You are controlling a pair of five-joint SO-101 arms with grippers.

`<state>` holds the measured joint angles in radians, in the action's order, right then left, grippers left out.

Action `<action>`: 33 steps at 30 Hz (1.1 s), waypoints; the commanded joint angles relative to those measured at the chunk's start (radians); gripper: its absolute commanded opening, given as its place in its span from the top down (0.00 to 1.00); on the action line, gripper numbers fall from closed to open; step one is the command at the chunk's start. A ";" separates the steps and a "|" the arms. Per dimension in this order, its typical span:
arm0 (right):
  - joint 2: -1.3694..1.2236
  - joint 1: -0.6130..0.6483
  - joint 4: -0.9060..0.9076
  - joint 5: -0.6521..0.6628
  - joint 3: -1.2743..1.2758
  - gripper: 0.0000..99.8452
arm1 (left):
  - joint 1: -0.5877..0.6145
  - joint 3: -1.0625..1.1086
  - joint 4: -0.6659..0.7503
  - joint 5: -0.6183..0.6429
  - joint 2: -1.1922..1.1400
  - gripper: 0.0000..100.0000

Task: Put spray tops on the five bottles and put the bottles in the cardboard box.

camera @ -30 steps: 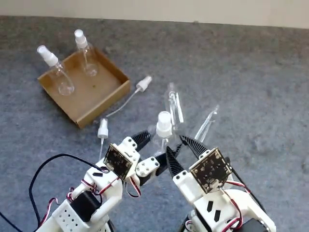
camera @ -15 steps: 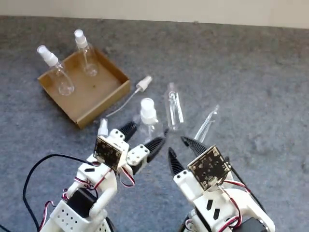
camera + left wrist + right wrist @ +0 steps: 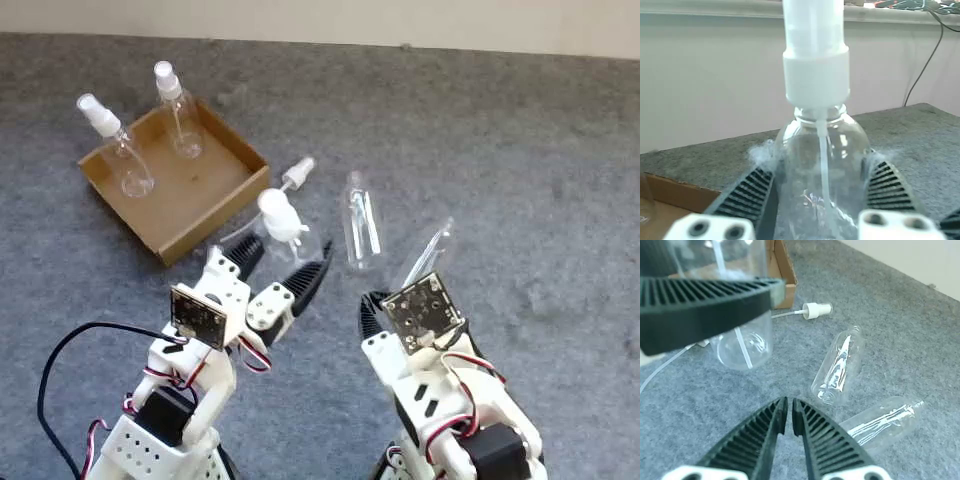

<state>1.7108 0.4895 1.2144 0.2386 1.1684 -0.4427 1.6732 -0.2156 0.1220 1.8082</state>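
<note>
My left gripper (image 3: 279, 268) is shut on a clear bottle (image 3: 290, 245) with a white spray top (image 3: 273, 208) on it, held upright just right of the cardboard box (image 3: 232, 196). In the left wrist view the bottle (image 3: 822, 165) stands between the ribbed fingers (image 3: 749, 194), its top (image 3: 815, 55) above them. Two capped bottles (image 3: 128, 165) (image 3: 183, 128) stand in the box. Two bottles without tops (image 3: 361, 220) (image 3: 426, 254) lie on the mat. A loose spray top (image 3: 298, 172) lies near the box. My right gripper (image 3: 789, 411) is shut on nothing, short of the lying bottles (image 3: 839, 367) (image 3: 884, 420).
Grey carpet-like mat covers the table. The box's near corner (image 3: 783, 276) and the loose spray top (image 3: 817, 309) lie beyond the left arm's finger (image 3: 705, 305) in the right wrist view. Open mat stretches to the right and back.
The left gripper has carried the capped bottle left and back, toward the box. The right gripper has shut.
</note>
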 commanded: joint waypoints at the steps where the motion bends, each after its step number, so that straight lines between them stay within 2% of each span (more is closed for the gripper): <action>1: 0.001 -0.010 -0.119 0.009 0.064 0.99 | 0.065 -0.001 0.031 0.014 0.012 0.94; 5: 0.001 -0.010 -0.254 0.009 0.177 0.99 | 0.064 -0.001 0.032 0.014 0.012 0.94; 8: 0.001 -0.007 -0.282 0.009 0.226 0.99 | 0.064 -0.001 0.032 0.052 0.012 0.94; 11: 0.001 0.056 -0.283 0.009 0.228 0.99 | 0.064 -0.002 0.032 0.133 0.012 0.94; 17: 0.001 0.171 -0.283 0.005 0.228 0.99 | 0.059 0.001 0.032 0.146 0.012 0.94; 23: 0.002 0.208 -0.280 0.003 0.228 0.99 | -0.045 0.008 0.029 0.140 0.012 0.94; 33: 0.002 0.205 -0.278 0.002 0.229 0.99 | -0.150 0.010 0.026 0.140 0.012 0.94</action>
<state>1.7016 0.6843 0.9582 0.2386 1.4078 -0.5378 1.6732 -0.2125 0.2478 1.8082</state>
